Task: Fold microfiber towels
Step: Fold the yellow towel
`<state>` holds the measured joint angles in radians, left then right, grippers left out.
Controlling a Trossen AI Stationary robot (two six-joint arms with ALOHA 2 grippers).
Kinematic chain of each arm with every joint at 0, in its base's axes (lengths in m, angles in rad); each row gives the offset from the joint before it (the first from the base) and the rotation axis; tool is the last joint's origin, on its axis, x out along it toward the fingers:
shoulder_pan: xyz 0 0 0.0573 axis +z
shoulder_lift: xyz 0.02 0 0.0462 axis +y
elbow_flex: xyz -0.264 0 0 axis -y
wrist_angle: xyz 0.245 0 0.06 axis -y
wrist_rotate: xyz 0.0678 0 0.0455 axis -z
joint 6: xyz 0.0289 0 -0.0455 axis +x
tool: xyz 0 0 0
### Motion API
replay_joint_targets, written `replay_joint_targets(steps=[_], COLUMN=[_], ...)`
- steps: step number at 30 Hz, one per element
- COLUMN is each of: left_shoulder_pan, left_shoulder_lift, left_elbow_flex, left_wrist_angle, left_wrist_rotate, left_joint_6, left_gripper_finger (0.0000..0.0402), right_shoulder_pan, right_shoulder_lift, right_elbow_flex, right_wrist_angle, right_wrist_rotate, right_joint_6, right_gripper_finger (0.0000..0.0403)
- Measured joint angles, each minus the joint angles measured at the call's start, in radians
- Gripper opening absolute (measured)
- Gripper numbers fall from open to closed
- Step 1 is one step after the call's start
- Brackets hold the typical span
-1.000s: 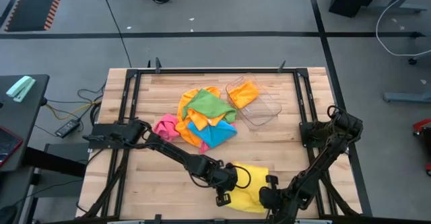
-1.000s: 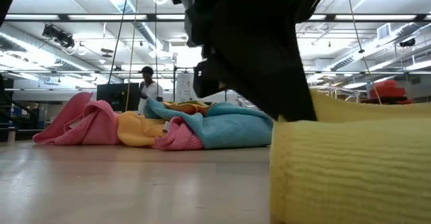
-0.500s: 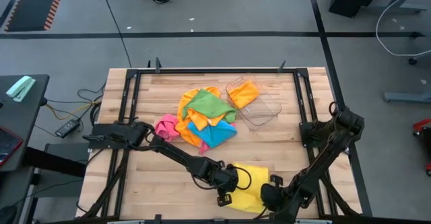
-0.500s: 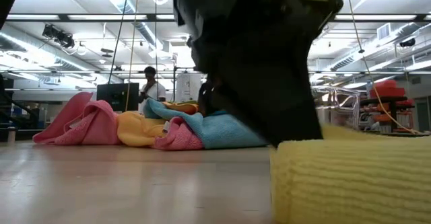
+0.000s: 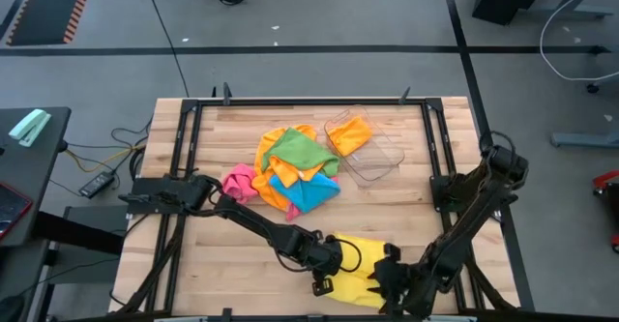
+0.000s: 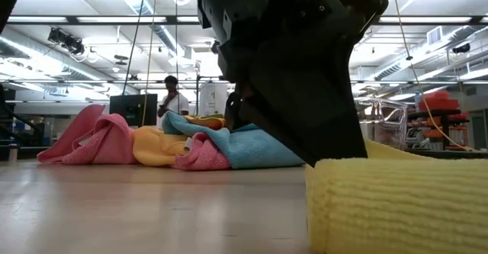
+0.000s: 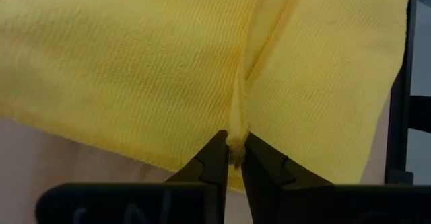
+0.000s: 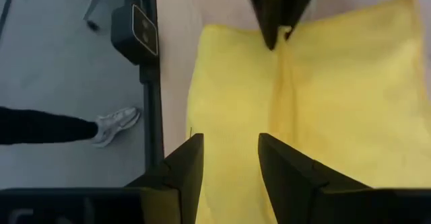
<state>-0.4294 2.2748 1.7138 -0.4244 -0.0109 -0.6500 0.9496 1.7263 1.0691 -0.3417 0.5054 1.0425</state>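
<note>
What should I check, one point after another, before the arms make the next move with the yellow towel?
1. Left tool on a pinched ridge of the yellow towel: ok, the cloth sits between its fingers.
2. Right tool free of the towel: ok, its fingers stand apart with nothing between them.
3. Towel lying on the table, near the front edge: ok.
4. Towel folded flat: not ok, a raised crease runs across it.
5. Pile of other towels away from the work: ok, it lies apart, toward the middle of the table.
6. Clear tray out of the arms' way: ok.
</note>
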Motion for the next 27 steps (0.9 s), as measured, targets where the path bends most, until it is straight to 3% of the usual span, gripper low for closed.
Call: replay_joint_targets(steps=[3,12,20,27], left_shoulder_pan=[0.0,0.0,0.0,-0.026], left_shoulder_lift=[0.0,-0.007,-0.081,-0.059], left_elbow_flex=[0.0,0.0,-0.001,0.001], left_wrist_angle=[-0.003,-0.047,-0.068,0.098], left_wrist_rotate=[0.0,0.011,0.068,0.051], left_joint_6=[-0.001,-0.017,0.015,0.128], left_gripper_finger=[0.0048,0.0059,0.0111,0.0121], right_shoulder_pan=[-0.009,-0.042,-0.051,-0.065], right_shoulder_lift=[0.066,0.228,0.227,0.22], right_elbow_flex=[0.0,0.002,0.002,0.001], right_wrist_angle=[0.081,0.027,0.034,0.028], right_wrist_rotate=[0.003,-0.034,-0.054,-0.068], right_joint_6=[-0.044,-0.04,-0.051,-0.047], right_gripper_finger=[0.0149,0.0137,0.0129,0.0128])
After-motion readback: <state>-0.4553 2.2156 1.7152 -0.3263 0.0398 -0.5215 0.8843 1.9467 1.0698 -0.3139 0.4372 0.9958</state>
